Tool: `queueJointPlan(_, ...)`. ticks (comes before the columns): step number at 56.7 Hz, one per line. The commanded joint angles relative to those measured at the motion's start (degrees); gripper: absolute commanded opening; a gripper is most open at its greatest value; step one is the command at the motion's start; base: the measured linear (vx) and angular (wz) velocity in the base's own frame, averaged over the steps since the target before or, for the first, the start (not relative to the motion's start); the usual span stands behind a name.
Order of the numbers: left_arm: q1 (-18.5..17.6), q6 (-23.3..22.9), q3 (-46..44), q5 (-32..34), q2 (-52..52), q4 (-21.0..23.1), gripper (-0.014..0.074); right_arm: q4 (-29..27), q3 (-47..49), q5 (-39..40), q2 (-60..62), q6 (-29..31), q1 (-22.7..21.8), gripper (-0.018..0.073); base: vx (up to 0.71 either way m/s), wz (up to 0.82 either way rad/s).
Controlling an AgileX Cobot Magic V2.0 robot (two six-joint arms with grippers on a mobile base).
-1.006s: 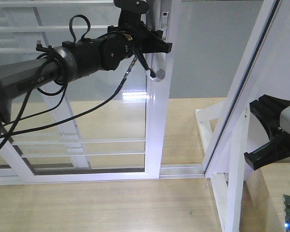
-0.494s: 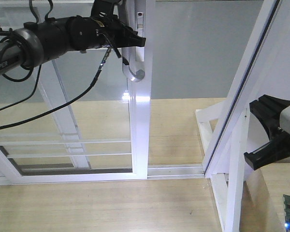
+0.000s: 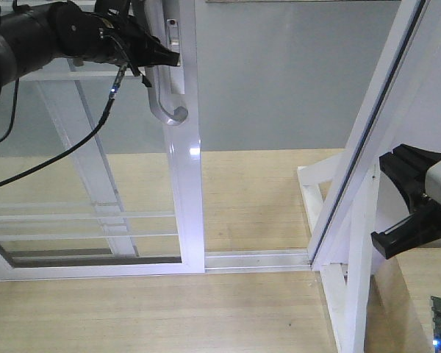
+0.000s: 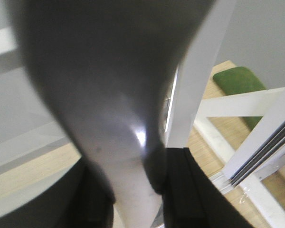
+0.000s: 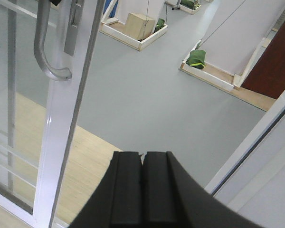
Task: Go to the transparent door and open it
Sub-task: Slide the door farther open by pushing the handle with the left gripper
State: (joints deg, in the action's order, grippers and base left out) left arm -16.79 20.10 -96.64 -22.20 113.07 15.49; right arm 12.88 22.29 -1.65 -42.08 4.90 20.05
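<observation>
The door (image 3: 185,191) stands further left than 1 second ago, so the gap is widening. The left gripper (image 3: 162,57) clamps its handle (image 3: 165,107); the right gripper (image 5: 142,173) hangs idle, fingers together.

The glossy black cylindrical left arm (image 3: 51,37), upper left, trailed thin black cables (image 3: 107,112); the right end effector (image 5: 142,156) was matte black.

A cardboard box (image 5: 141,24) and a green bag (image 5: 196,58) sit beyond the grey floor (image 5: 147,90).
</observation>
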Motion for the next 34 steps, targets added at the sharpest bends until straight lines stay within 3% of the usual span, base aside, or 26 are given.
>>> queueJointPlan(1, 3.2, 0.5, -4.0, 20.5, -7.4, -3.7, -0.0001, 0.5, 1.7, 4.5, 0.2, 0.5, -0.2, -0.0006, 0.0, 0.0)
queueJointPlan(17, 7.9, 0.6, -4.0, 17.6, -9.4, -3.8, -0.0001, 0.5, 1.7, 4.5, 0.1, 0.5, -0.2, -0.0006, 0.0, 0.0)
queueJointPlan(34, 11.7, 0.5, -4.0, 15.1, -11.1, -6.6, -0.0001, 0.5, 1.7, 5.1, -2.7, 0.5, -0.2, -0.0006, 0.0, 0.0)
